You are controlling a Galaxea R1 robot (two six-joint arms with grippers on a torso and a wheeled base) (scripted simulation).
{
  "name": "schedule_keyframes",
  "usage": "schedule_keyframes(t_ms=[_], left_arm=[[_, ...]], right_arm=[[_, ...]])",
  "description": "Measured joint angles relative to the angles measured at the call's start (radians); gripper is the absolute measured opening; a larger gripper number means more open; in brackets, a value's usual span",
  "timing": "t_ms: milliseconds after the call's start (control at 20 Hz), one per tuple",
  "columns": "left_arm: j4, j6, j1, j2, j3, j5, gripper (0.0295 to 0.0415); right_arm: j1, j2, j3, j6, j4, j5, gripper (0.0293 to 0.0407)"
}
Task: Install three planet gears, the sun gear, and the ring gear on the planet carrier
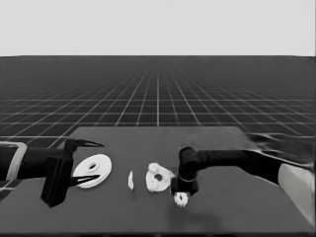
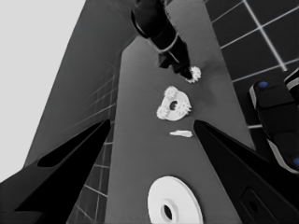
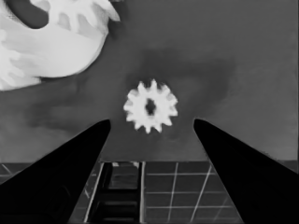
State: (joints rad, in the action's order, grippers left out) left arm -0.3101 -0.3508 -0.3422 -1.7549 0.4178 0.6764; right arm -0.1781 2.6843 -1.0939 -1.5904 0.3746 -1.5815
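Note:
The smaller round part (image 1: 158,178), the planet carrier, lies mid-table with three planet gears (image 2: 174,105) seated around its hole. Just in front and to its right lies a loose small toothed gear (image 1: 180,199), the sun gear (image 3: 150,106), flat on the table. My right gripper (image 1: 181,193) hangs straight over it, open, with the gear just beyond its fingertips (image 3: 100,128) and untouched. The larger round part (image 1: 93,170), the ring gear, rests at the left end under my waiting left gripper (image 1: 100,161), which is open and not holding it.
A thin white piece (image 1: 131,180) lies between the two round parts. The table's front edge runs close in front of the loose gear, with the floor grid beyond it in the right wrist view. Dark machinery with blue lights (image 2: 275,116) sits past the table's edge.

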Motion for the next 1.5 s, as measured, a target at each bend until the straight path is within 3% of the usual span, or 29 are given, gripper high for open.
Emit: schedule_keyframes(t_ms=[150, 400, 500, 550, 900, 1050, 1400, 1500], left_arm=[[0.0, 0.0, 0.0, 0.0, 0.0, 0.0, 0.0385], [0.0, 0.0, 0.0, 0.0, 0.0, 0.0, 0.0385], [0.0, 0.0, 0.0, 0.0, 0.0, 0.0, 0.0385], [0.0, 0.0, 0.0, 0.0, 0.0, 0.0, 0.0385], [0.0, 0.0, 0.0, 0.0, 0.0, 0.0, 0.0385], [0.0, 0.0, 0.0, 0.0, 0.0, 0.0, 0.0385], [0.0, 0.0, 0.0, 0.0, 0.0, 0.0, 0.0385], [0.0, 0.0, 0.0, 0.0, 0.0, 0.0, 0.0385]], right_arm=[[-0.066, 0.008, -0.049, 0.036, 0.064, 0.017, 0.0385], [-0.079, 0.011, -0.062, 0.045, 0.078, 0.023, 0.0385], [-0.08, 0.011, -0.062, 0.045, 0.078, 0.023, 0.0314], [-0.08, 0.011, -0.062, 0.046, 0.079, 0.023, 0.031], [-0.08, 0.011, -0.062, 0.046, 0.079, 0.023, 0.031], [0.109, -0.009, 0.055, -0.045, -0.111, -0.01, 0.031], [0.165, -0.009, 0.065, -0.056, -0.167, -0.005, 0.031], [0.201, 0.227, -0.318, 0.089, -0.202, 0.024, 0.031]])
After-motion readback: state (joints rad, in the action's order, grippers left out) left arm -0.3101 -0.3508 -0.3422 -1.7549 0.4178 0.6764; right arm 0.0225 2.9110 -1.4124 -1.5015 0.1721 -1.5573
